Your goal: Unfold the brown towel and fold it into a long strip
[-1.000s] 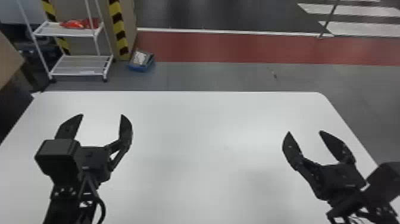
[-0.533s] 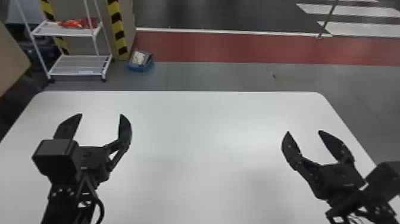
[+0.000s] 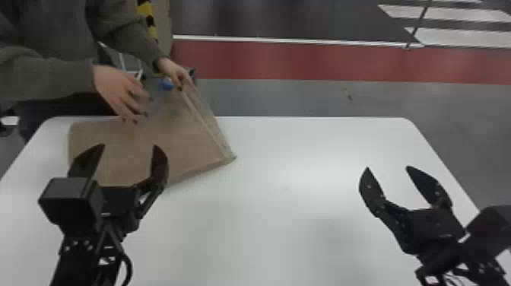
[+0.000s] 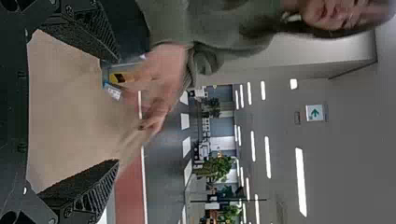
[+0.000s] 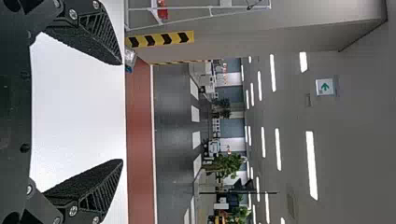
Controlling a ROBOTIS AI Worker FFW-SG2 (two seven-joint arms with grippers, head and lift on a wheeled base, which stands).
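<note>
Right now the brown towel lies partly on the white table, in the left half of the head view, its long axis running roughly across the frame. From a left end near the table's far left corner, it reaches toward the middle of the frame, where its lower right corner points right; the lower edge slants up toward that corner. The right side, with layered edges, rises up and left to a person's raised hand, which grips it at the upper left of the frame. The person's other hand, blurred, is over the towel's far side, fingers spread; whether it touches the cloth, I cannot tell

At the lower left of the head view, the left gripper has its 2 fingers wide apart and holds nothing. The towel shows behind and between those fingers, and extends beyond them up and right; the height between them is unclear. At the lower right, the right gripper is also spread wide and empty, well apart from the towel
</note>
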